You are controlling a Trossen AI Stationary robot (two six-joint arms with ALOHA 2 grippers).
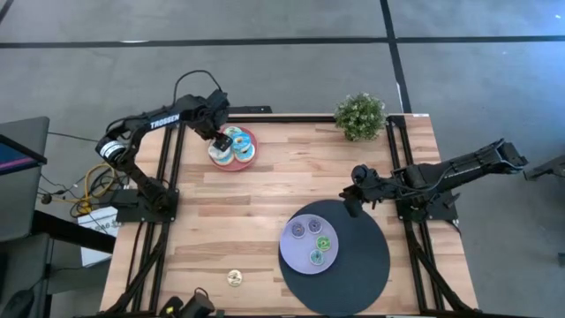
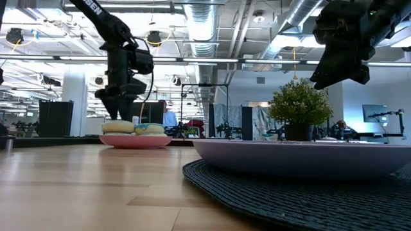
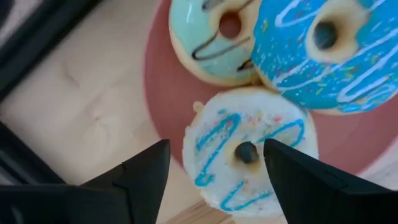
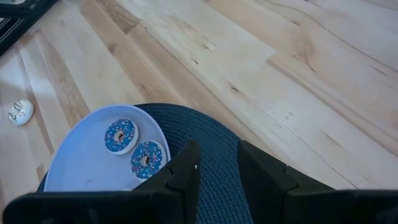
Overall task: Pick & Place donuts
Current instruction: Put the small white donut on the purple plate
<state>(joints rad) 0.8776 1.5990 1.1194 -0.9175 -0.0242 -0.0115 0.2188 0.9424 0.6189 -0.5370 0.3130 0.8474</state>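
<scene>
A pink plate point(image 1: 232, 150) at the table's far left holds three larger donuts: mint with a dark drizzle point(image 3: 214, 37), bright blue with white stripes point(image 3: 329, 53), and white with blue stripes point(image 3: 249, 149). My left gripper point(image 3: 214, 171) is open just above the white donut point(image 1: 221, 152), with a finger over each side of its nearer part; no touch shows. A lavender plate point(image 1: 291, 256) on a dark round mat point(image 1: 362, 265) carries several tiny donuts point(image 4: 120, 135). My right gripper point(image 4: 217, 158) hangs open over the mat's far edge, away from them. One small pale donut point(image 1: 234, 278) lies alone near the table's near edge.
A potted plant point(image 1: 360, 115) stands at the table's far edge, right of centre, behind the lavender plate in the low view point(image 2: 298, 109). Bare wood point(image 1: 265, 203) lies between the two plates. Black frame rails point(image 1: 168, 185) run along the table's left and right sides.
</scene>
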